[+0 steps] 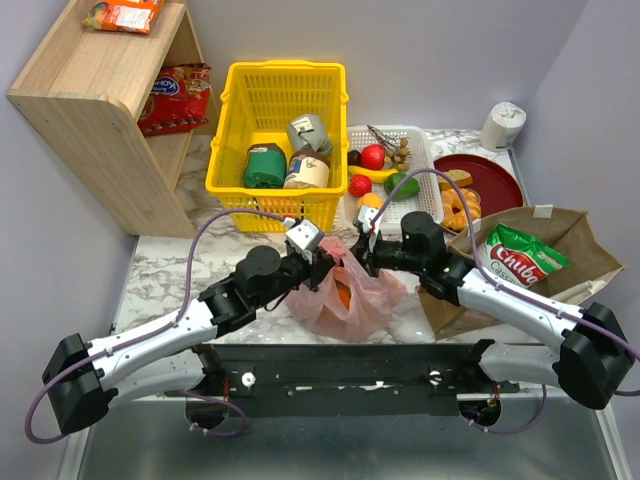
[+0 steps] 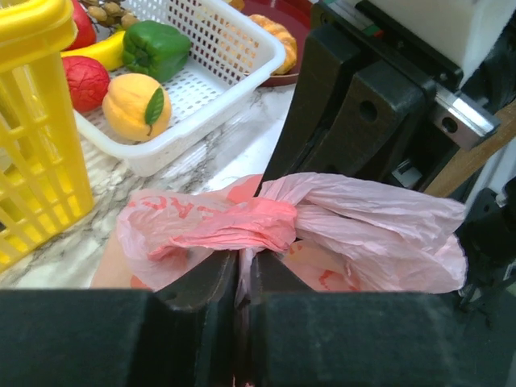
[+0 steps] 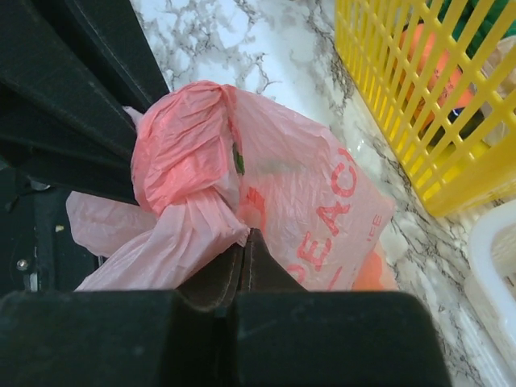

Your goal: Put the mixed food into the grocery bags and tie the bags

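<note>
With your left gripper (image 2: 242, 264) and right gripper (image 3: 244, 246) both clamped tight on twisted folds of the pink plastic bag (image 1: 330, 310), lying near-centre on the table (image 1: 160, 270) between them, an uneven pull could tear the thin film or slip one fold free.

marble table (image 1: 160, 268) | on it: yellow basket (image 1: 262, 200), white tray (image 2: 201, 129), red plate (image 1: 497, 180), brown paper bag (image 1: 578, 245), pink bag (image 1: 367, 296)

Walled off beyond by yellow basket (image 1: 228, 120) and white tray (image 1: 415, 135). Blocked rightward by brown paper bag (image 1: 575, 235). Seemingly open marble (image 1: 165, 265) leftward
</note>
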You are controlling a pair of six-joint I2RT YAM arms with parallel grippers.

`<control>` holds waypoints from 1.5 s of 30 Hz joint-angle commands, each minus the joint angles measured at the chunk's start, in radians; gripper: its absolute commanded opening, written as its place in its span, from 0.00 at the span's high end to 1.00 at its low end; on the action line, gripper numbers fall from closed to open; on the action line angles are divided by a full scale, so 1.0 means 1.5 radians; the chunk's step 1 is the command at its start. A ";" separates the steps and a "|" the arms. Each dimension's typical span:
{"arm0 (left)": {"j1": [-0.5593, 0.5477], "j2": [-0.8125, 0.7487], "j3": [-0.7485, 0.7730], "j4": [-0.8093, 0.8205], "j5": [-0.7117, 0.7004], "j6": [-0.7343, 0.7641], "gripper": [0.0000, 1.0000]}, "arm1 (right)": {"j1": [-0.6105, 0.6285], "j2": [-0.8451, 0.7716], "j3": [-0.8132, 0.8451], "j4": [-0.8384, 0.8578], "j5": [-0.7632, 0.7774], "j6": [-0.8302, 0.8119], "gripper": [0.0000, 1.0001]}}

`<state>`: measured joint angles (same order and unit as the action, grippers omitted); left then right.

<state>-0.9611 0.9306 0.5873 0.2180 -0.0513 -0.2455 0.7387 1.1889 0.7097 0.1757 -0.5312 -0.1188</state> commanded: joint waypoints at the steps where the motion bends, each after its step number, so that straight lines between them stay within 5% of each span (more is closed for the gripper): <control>1: 0.004 -0.006 0.062 -0.057 -0.031 -0.004 0.64 | 0.005 -0.016 0.026 -0.065 0.072 0.062 0.99; 5: 0.004 -0.029 0.123 -0.187 -0.088 0.006 0.27 | 0.005 -0.027 0.042 -0.109 0.103 0.103 0.99; 7: 0.004 -0.045 0.155 -0.232 -0.124 0.007 0.22 | 0.005 -0.031 0.044 -0.115 0.110 0.115 0.99; 20: 0.005 -0.080 0.171 -0.367 -0.005 -0.072 0.57 | 0.005 -0.022 0.062 -0.138 0.097 0.120 0.99; 45: 0.033 -0.008 0.177 -0.368 -0.032 -0.067 0.55 | 0.005 -0.024 0.067 -0.143 0.088 0.117 0.99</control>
<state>-0.9173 0.9104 0.8444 -0.3168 -0.0612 -0.3527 0.7406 1.1553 0.7792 -0.0257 -0.3969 0.0544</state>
